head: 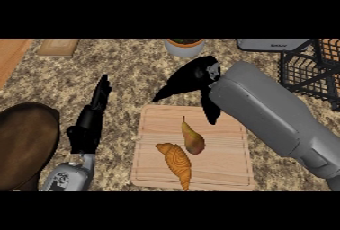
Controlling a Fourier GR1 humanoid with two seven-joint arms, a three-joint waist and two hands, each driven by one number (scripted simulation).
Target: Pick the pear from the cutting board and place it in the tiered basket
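Pear lies on the board at the centre of your view, stem to 12 o'clock, nothing gripping it. Croissant is just beside it at 7 o'clock. Right robot hand hangs at 12 o'clock of the pear, over the board's far edge, fingers spread, holding nothing. Left robot hand is at 9 o'clock of the board, over the desk, fingers straight, empty. Basket is at 2 o'clock, well apart from the pear. You see a dark pan at far 9 o'clock.
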